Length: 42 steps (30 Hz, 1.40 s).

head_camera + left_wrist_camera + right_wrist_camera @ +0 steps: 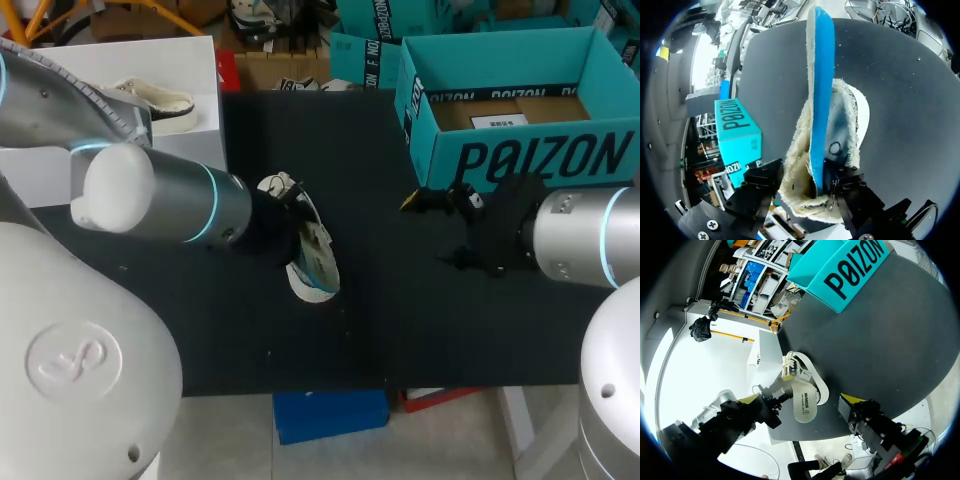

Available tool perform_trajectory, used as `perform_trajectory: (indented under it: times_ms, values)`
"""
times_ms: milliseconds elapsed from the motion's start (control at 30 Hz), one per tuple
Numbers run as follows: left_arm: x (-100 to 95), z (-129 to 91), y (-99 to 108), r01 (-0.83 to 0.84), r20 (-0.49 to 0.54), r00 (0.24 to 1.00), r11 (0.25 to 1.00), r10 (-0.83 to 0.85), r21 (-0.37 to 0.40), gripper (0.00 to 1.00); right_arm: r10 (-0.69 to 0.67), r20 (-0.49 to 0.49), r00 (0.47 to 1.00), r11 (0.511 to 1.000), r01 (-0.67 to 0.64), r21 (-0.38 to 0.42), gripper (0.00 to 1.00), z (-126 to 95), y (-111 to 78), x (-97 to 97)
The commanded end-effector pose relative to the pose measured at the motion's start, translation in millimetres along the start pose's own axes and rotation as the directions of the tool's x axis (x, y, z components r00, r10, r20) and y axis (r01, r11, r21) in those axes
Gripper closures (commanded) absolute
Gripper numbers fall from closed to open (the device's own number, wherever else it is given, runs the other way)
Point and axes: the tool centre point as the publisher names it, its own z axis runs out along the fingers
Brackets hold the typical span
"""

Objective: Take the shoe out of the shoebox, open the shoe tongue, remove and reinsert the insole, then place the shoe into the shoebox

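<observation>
A white shoe [318,282] with a fleecy lining [800,170] lies on the black table mat. Its insole [821,90], blue underneath, stands on edge out of the shoe's opening. My left gripper [807,189] is at the shoe's heel [275,215] and is half open, closing. The insole's near end and the fleecy collar lie between its spread fingers. My right gripper [425,203] hangs wide open and empty to the right of the shoe [807,390], just in front of the teal shoebox [520,150]. The box is open, and brown cardboard with a white label shows inside it.
A white box [120,80] with another shoe on it stands at the back left, beside the mat. More teal boxes [365,55] stand behind the mat. The mat's front edge [400,385] runs close below the shoe.
</observation>
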Motion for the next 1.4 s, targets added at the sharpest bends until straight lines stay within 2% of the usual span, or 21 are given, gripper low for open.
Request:
perform_trajectory:
  times_ms: [33,400,533,767,1067,1133,1233,1400]
  values:
    - [1.9,-3.6,-2.1,-0.002,0.001,1.0,1.0,0.002,-0.006,0.5,0.008,-0.01,1.0,0.999,-0.008,0.031,0.0,-3.7,2.1,-4.6]
    - [12.6,-10.8,-4.5,0.006,-0.006,1.0,1.0,-0.006,0.003,0.53,0.008,-0.01,1.0,0.999,-0.008,0.031,0.0,-3.7,2.1,-4.6]
    - [14.9,-12.5,-7.2,0.003,-0.007,1.0,1.0,-0.003,0.008,0.57,0.008,-0.01,1.0,0.999,-0.008,0.031,0.0,-3.7,2.1,-4.6]
    - [20.2,-3.9,-5.0,0.003,-0.023,1.0,1.0,-0.003,0.004,0.62,0.008,-0.01,1.0,0.999,-0.008,0.031,0.0,-3.7,2.1,-4.6]
    - [17.5,7.9,-4.3,-0.022,-0.026,0.999,1.0,0.022,-0.019,0.7,0.008,-0.01,1.0,0.999,-0.008,0.031,0.0,-3.7,2.1,-4.6]
    - [18.1,10.4,-4.4,-0.034,-0.031,0.999,0.999,0.033,-0.027,0.78,0.008,-0.01,1.0,0.999,-0.008,0.031,0.0,-3.7,2.1,-4.6]
    - [18.1,11.7,-4.0,-0.04,-0.036,0.999,0.999,0.039,-0.034,1.0,0.008,-0.01,1.0,0.999,-0.008,0.031,0.0,-3.7,2.1,-4.6]
    - [16.8,9.8,-2.5,-0.042,-0.034,0.999,0.998,0.041,-0.048,1.0,0.008,-0.01,1.0,0.999,-0.008,0.031,0.0,-3.7,2.1,-4.6]
